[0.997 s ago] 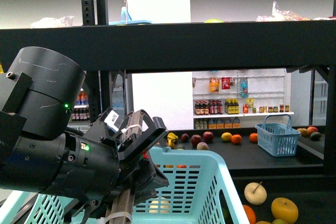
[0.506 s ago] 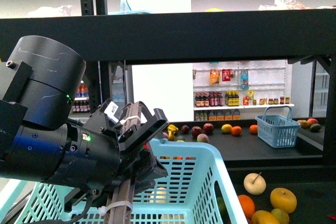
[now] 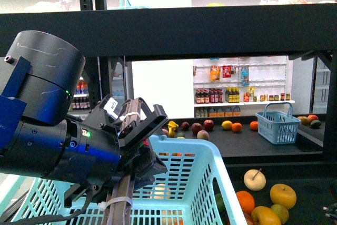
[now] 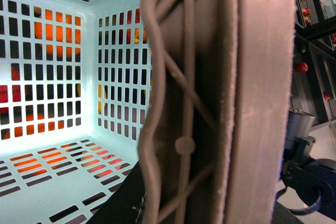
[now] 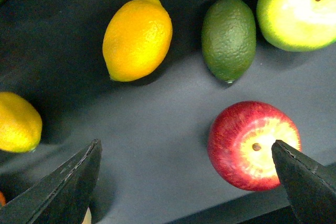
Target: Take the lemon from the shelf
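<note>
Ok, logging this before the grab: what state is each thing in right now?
Right gripper, open, empty, above the shelf.
Left gripper, pointing into the basket; open or shut unclear.
Lemon, lying loose on the shelf, ungripped.
Lime, lying loose.
Red apple, lying stem up.
Basket, upright.

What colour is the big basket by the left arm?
Pale turquoise; the basket shows best in the front view.

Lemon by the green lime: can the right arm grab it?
Probably yes. The right gripper is open above the shelf, and nothing covers the lemon; the lime lies apart.
</note>
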You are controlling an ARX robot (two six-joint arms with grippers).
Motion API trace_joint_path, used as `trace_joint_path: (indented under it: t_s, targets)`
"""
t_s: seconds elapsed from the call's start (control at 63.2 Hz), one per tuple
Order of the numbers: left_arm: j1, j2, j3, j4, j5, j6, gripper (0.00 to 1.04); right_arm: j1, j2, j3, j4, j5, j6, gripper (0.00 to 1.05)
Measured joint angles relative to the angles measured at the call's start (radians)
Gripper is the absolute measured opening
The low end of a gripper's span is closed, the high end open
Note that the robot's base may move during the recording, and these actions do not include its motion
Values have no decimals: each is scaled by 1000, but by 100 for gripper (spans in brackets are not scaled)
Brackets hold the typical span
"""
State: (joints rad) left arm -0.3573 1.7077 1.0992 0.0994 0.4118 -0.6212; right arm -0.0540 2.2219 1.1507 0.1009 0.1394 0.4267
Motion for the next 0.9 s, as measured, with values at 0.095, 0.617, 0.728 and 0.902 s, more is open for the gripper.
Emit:
trace_joint_path:
  t_s: [0.095, 0.617, 0.728, 0.902]
  targets:
    - [0, 0, 0, 0, 0, 0, 28, 15, 64, 81, -33, 31, 43, 97]
    - [0, 0, 0, 0, 0, 0, 28, 54, 345, 451, -167, 90, 199, 97]
    - [0, 0, 0, 0, 0, 0, 28, 58, 387, 498, -181, 93, 211, 97]
    - [0, 0, 0, 0, 0, 0, 28, 61, 440, 563, -200, 101, 225, 97]
